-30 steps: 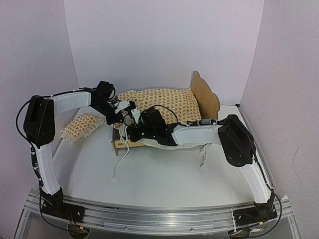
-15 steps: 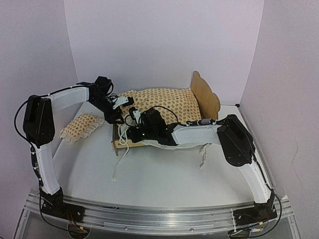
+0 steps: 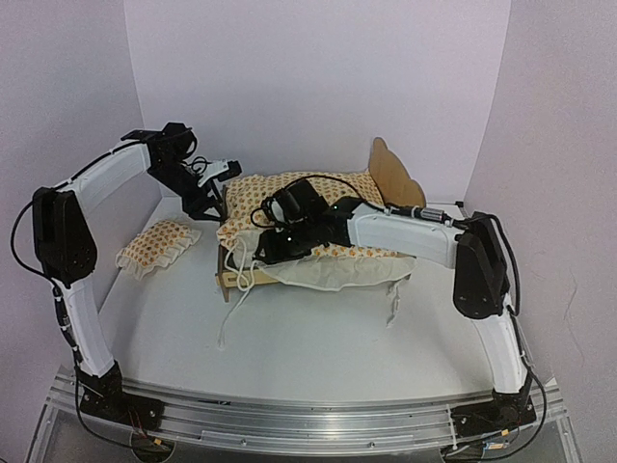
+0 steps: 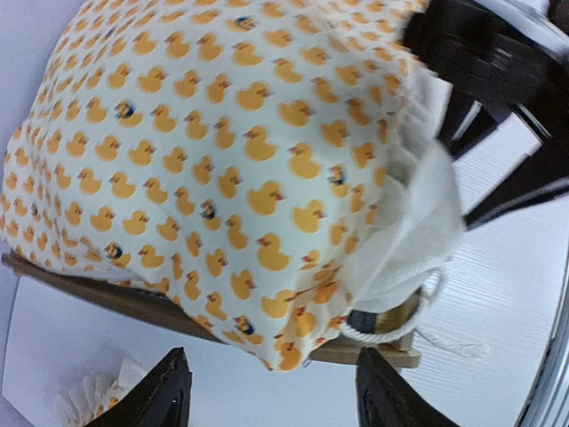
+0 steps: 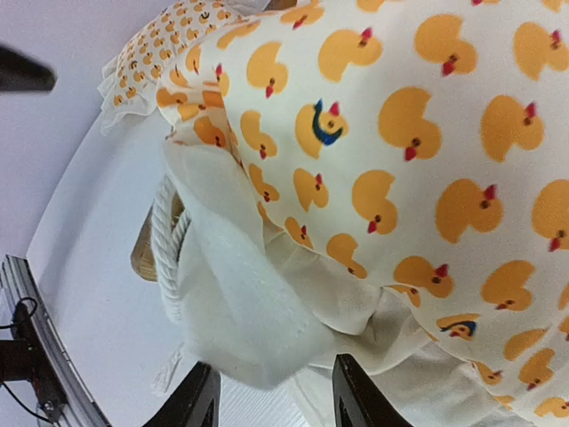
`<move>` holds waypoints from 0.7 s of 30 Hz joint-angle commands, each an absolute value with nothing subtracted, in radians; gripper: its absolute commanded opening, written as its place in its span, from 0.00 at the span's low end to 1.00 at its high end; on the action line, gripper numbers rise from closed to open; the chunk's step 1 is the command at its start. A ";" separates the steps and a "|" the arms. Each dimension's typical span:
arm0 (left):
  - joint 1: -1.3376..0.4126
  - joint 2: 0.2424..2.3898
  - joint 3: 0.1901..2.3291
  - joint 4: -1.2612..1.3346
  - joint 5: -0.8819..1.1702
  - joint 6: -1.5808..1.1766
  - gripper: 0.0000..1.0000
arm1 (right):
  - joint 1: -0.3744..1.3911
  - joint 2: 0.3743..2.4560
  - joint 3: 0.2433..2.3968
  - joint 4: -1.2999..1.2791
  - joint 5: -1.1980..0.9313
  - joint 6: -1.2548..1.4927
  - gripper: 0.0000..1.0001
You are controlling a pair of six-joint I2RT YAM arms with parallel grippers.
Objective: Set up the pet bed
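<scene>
The pet bed [image 3: 397,179] stands mid-table, its scalloped headboard at the right and its low footboard at the left. The duck-print mattress cushion [image 3: 308,193] lies on it, with the cream underside folded over the front rail. My left gripper [image 3: 227,174] is open and empty above the cushion's foot end; its wrist view [image 4: 276,391] shows the cushion [image 4: 222,133] and the wooden frame [image 4: 382,353]. My right gripper [image 3: 262,246] is at the cushion's front-left corner. Its jaws stand apart [image 5: 271,391], and a cream fold of the cushion [image 5: 400,116] hangs between the fingers.
The small ruffled pillow [image 3: 159,244] lies on the table left of the bed. White rope ties [image 3: 231,309] hang from the cushion's corners onto the table in front. Walls close off the back and both sides.
My left gripper has risen and drawn back to the left, away from the cushion's foot end. My right gripper has moved a little to the right, and the cushion's left end sits higher.
</scene>
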State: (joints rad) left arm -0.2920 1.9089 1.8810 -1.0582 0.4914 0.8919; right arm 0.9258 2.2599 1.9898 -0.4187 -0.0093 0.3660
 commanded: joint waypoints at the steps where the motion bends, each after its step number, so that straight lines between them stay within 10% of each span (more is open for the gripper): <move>1: -0.341 1.824 1.919 -1.194 0.650 0.845 0.43 | 0.894 2.239 2.041 -0.690 -0.076 0.487 0.45; 6: -0.430 1.796 1.778 -1.162 0.684 0.751 0.22 | 0.889 2.140 1.979 -0.693 -0.071 0.534 0.47; 21: -0.571 1.887 1.562 -0.787 0.351 0.631 0.38 | 0.887 1.925 1.719 -0.681 0.166 0.725 0.47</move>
